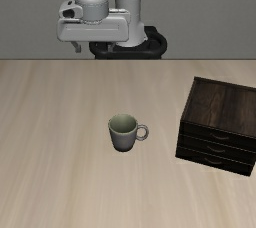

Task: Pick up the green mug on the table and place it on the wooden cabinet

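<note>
Noted at left: tool (pixel 97 38), raised near the tabletop's (pixel 50 142) far edge, well apart from the mug; apart or together, cannot tell. Centre: green mug (pixel 123 132), upright on the tabletop, ungrasped. Right: wooden cabinet (pixel 220 122), top bare. Judged at outset: grasp, lift and placement all outstanding. Pale wood-grain surface; plain grey wall (pixel 220 12) behind.

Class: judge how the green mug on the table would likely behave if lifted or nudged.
The green mug looks rigid, so it probably keeps its shape when gripped. Upright and squat, it likely slides rather than tips if nudged. Its handle, on the wooden cabinet side, may unbalance a lift slightly.
</note>
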